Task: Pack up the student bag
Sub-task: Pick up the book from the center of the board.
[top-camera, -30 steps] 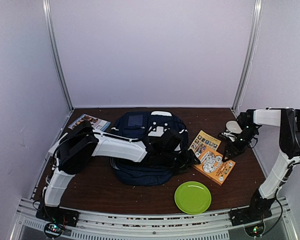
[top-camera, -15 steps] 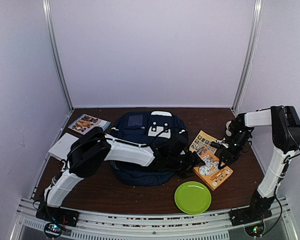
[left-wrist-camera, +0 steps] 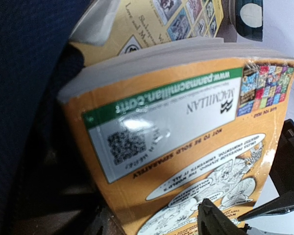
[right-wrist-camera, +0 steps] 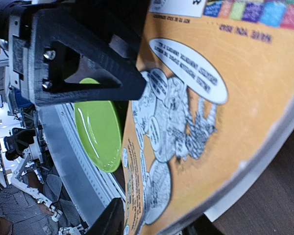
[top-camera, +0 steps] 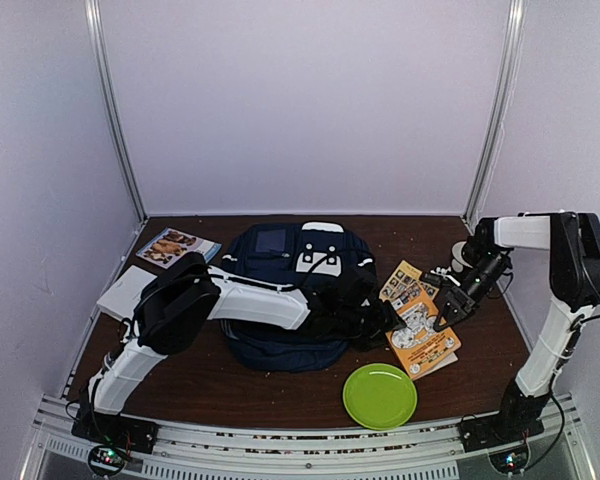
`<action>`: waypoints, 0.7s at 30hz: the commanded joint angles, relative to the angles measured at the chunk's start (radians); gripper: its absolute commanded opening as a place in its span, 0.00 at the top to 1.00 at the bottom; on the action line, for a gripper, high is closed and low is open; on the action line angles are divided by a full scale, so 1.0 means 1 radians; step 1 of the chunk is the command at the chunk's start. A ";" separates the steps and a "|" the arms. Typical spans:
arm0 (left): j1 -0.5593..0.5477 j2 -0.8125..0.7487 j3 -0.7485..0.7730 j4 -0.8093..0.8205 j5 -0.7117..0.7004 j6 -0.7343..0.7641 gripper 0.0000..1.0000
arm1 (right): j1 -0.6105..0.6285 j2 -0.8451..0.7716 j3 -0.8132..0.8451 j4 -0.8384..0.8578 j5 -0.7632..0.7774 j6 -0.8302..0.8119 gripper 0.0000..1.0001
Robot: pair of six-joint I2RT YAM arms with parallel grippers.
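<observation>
The student bag point(top-camera: 280, 275), navy with a white top patch, lies flat mid-table. My left arm reaches across it, and the left gripper point(top-camera: 378, 325) sits at its right edge, open, with the near corner of an orange comic-cover book point(top-camera: 423, 325) between its fingers. In the left wrist view the book point(left-wrist-camera: 186, 137) fills the frame, the bag fabric point(left-wrist-camera: 24, 73) is on the left, and the gripper point(left-wrist-camera: 157, 223) is at the bottom. My right gripper point(top-camera: 443, 308) is open at the book's right edge. In its wrist view the gripper point(right-wrist-camera: 129, 147) straddles the edge of the tilted book point(right-wrist-camera: 225, 122).
A yellow picture booklet point(top-camera: 408, 282) lies partly under the orange book. A green plate point(top-camera: 380, 395) sits near the front edge and shows in the right wrist view point(right-wrist-camera: 98, 127). A magazine point(top-camera: 177, 246) and a white pad point(top-camera: 126, 290) lie at the left. A small white object point(top-camera: 463, 254) is at the back right.
The right gripper rose a little at the edge of the orange book, which shifted slightly and turned. The left gripper stayed at the book's corner. The green plate shifted slightly left.
</observation>
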 commanded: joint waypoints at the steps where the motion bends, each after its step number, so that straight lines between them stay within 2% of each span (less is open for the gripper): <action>1: 0.011 -0.012 0.026 0.073 -0.054 0.045 0.35 | 0.020 0.071 0.021 -0.034 -0.164 -0.047 0.56; 5: 0.011 -0.032 -0.008 0.084 -0.068 0.043 0.35 | 0.017 0.111 0.046 -0.037 -0.183 -0.032 0.61; 10: 0.013 -0.067 -0.054 0.085 -0.100 0.043 0.35 | -0.018 0.082 0.078 -0.079 -0.212 -0.029 0.85; 12: 0.014 -0.081 -0.077 0.086 -0.116 0.044 0.32 | -0.039 0.065 0.089 -0.122 -0.235 -0.061 0.91; 16: 0.017 -0.092 -0.127 0.168 -0.136 0.041 0.29 | -0.079 0.075 0.103 -0.282 -0.312 -0.283 0.97; 21: 0.021 -0.066 -0.107 0.299 -0.126 0.079 0.29 | -0.099 0.120 0.062 -0.291 -0.347 -0.329 1.00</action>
